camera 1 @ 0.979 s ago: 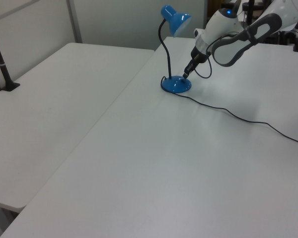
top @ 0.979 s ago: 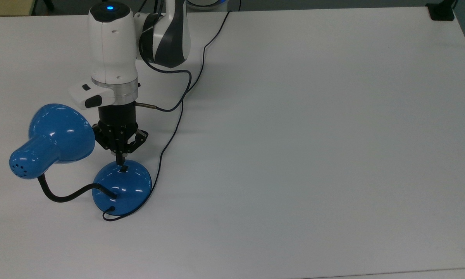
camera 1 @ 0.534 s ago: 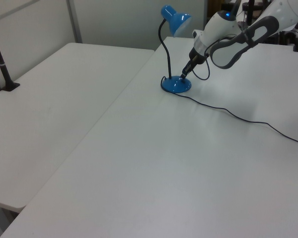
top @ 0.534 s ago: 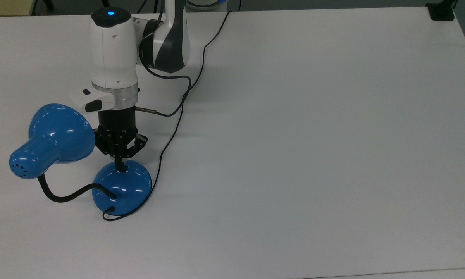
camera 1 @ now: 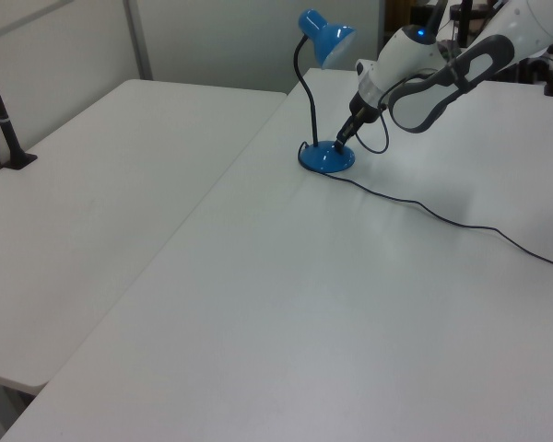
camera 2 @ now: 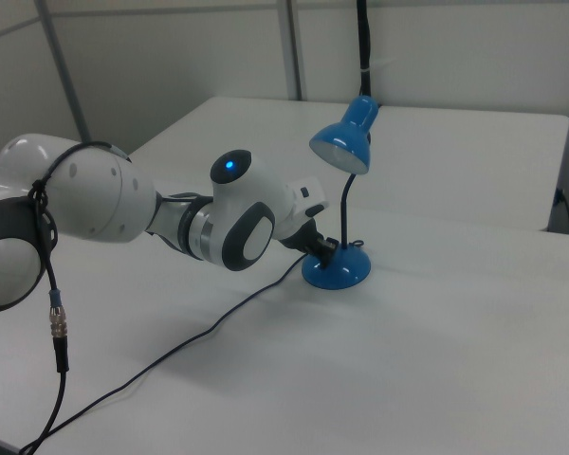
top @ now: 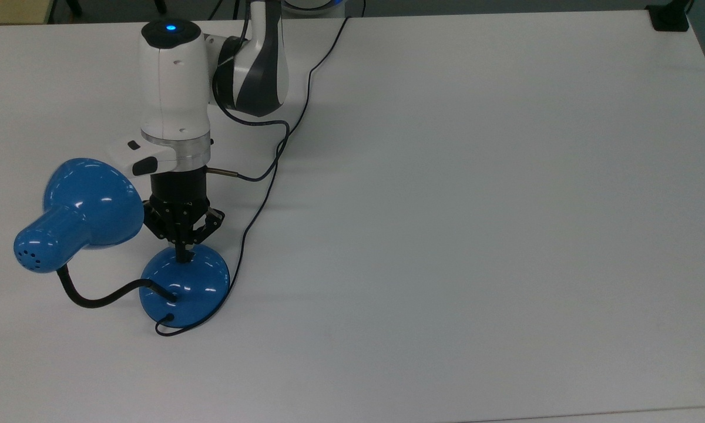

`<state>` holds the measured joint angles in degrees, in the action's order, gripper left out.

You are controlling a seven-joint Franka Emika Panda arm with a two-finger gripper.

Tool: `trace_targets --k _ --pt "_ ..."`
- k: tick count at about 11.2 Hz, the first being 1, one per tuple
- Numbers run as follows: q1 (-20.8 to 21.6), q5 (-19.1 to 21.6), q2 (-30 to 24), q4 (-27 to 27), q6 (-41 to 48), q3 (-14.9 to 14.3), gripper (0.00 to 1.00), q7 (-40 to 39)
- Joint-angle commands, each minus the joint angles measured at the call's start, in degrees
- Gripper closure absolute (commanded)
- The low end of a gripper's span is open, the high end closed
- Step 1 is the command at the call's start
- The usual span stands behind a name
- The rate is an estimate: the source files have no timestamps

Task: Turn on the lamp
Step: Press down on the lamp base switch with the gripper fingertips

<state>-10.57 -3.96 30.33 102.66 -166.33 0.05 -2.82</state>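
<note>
Pressing on lamp [top: 185, 286] base: end effector [top: 183, 254] fingers together, tip at upper edge of blue domed base, top view. Lamp near the top view's left edge of white desk [top: 476, 205]; shade [top: 82, 205] lying over toward the top view's left, gooseneck curving to base, thin black cord [top: 258, 200] running up along desk.
Left view: lamp [camera 1: 327, 157] upright at far part of desk, arm reaching from the left view's right, tip on base.
Right view: shade [camera 2: 346, 142] above base, end effector [camera 2: 324, 248] at the right view's left of base.
</note>
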Motion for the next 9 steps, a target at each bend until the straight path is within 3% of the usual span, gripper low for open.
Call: trace_targets --k 1,4,6,7,9 --pt "-0.59 -1.49 2.19 -1.41 -2.77 0.04 1.00 -1.39" --pt "-0.77 -1.58 2.28 -1.32 -2.77 0.04 1.00 -2.45" --pt "-0.42 -1.15 -2.53 2.09 -1.81 0.65 1.00 -1.58" --pt "0.02 -1.06 -5.52 4.81 0.28 0.74 1.00 -1.22" --pt "2.82 -1.05 -9.57 5.19 11.14 1.09 1.00 -0.52"
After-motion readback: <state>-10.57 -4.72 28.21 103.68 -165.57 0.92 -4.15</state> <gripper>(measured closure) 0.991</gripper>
